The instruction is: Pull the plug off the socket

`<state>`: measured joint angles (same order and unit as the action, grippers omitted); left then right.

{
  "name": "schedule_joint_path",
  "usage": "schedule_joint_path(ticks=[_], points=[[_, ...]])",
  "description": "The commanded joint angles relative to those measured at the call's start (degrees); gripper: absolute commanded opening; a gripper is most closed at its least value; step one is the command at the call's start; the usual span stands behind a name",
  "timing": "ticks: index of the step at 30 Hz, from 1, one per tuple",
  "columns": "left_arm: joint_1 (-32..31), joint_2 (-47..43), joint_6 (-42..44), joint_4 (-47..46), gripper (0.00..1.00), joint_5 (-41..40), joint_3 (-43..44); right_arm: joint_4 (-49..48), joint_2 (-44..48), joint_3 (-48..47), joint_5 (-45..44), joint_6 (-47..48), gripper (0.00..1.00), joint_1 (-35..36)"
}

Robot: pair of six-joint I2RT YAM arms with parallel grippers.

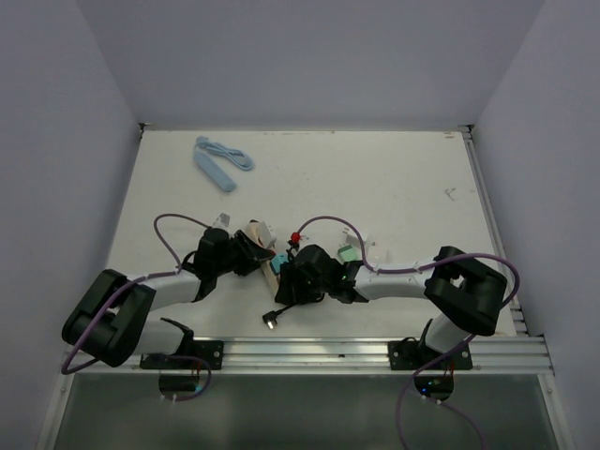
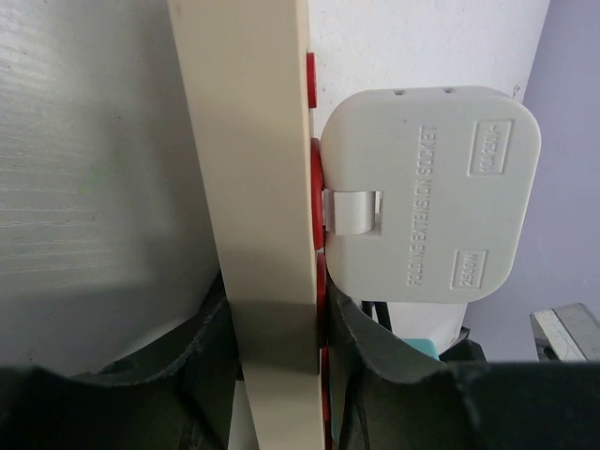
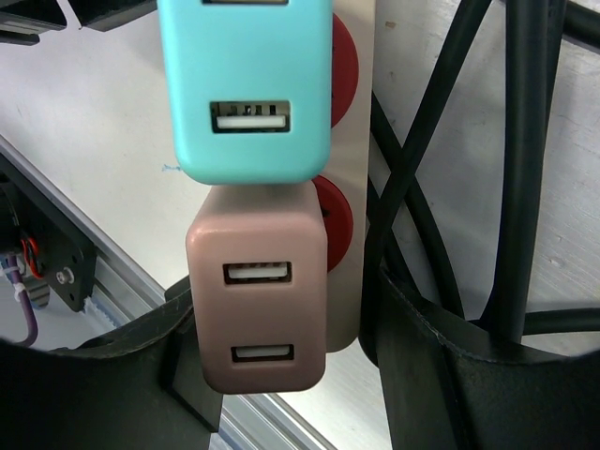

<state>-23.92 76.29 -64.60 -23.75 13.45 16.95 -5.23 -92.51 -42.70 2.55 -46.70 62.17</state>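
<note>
A cream power strip (image 1: pixel 273 261) with red sockets lies between my two grippers. My left gripper (image 2: pixel 277 375) is shut on the strip's edge (image 2: pixel 253 187). A white folding extension socket (image 2: pixel 427 192) sits plugged in just past the fingers. In the right wrist view a pink USB plug (image 3: pixel 258 286) sits in the strip's end socket, with a teal USB plug (image 3: pixel 246 84) above it. My right gripper (image 3: pixel 298 375) is closed across the pink plug and the strip's back. Its left finger (image 3: pixel 192 384) is against the plug and its right finger (image 3: pixel 422 356) is against black cables (image 3: pixel 511 159).
A light blue cable bundle (image 1: pixel 222 162) lies at the table's back left. A black cable end (image 1: pixel 272 319) lies near the front rail (image 1: pixel 356 352). A teal item (image 1: pixel 347 252) and white pieces lie behind my right gripper. Purple arm cables loop over the table.
</note>
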Motion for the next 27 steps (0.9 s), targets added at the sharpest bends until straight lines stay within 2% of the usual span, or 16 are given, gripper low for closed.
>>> schedule_joint_path(ticks=[1, 3, 5, 6, 7, 8, 11, 12, 14, 17, 19, 27], points=[[-0.2, -0.4, 0.9, -3.0, 0.28, -1.3, -1.4, -4.2, 0.5, 0.3, 3.4, -0.1, 0.0, 0.8], [-0.2, -0.8, 1.1, -2.9, 0.17, -1.5, -1.6, -3.6, 0.8, 0.2, 3.2, -0.1, 0.04, 0.7], [-0.2, -1.1, 1.5, -2.3, 0.11, -1.6, -1.6, -3.4, 0.9, 0.0, 3.3, -0.1, 0.11, 0.8], [-0.2, -1.3, 1.8, -2.1, 0.1, -1.7, -1.6, -3.1, 1.2, -0.2, 3.3, 0.0, 0.19, 0.8], [-0.2, -1.4, 1.9, -1.7, 0.04, -1.8, -1.6, -2.9, 1.4, -0.2, 3.5, 0.1, 0.25, 0.8], [-0.2, -1.4, 2.0, -1.6, 0.01, -1.8, -1.6, -2.7, 1.5, -0.3, 3.6, 0.2, 0.4, 0.8], [-0.2, -1.6, 2.5, -0.8, 0.0, -1.9, -1.6, -1.3, 2.9, -0.9, 3.6, 0.6, 0.63, 0.8], [-0.3, -1.8, 2.9, -0.6, 0.0, -1.7, -1.6, -0.3, 3.6, -1.4, 3.5, 1.0, 0.76, 0.8], [-0.2, -1.9, 3.2, 0.2, 0.0, -1.4, -1.6, 0.7, 4.5, -1.8, 3.2, 1.3, 0.87, 0.8], [-0.2, -2.7, 3.9, 1.4, 0.0, -1.0, -1.4, 3.4, 6.3, -2.7, 2.7, 2.1, 0.95, 0.8], [-0.2, -3.4, 4.5, 2.5, 0.0, -0.8, -1.0, 5.0, 8.2, -3.3, 2.1, 2.5, 0.97, 0.8], [-0.2, -6.9, 6.6, 7.4, 0.0, -1.5, 0.3, 15.1, 15.1, -7.0, -4.2, 5.6, 0.96, 0.8]])
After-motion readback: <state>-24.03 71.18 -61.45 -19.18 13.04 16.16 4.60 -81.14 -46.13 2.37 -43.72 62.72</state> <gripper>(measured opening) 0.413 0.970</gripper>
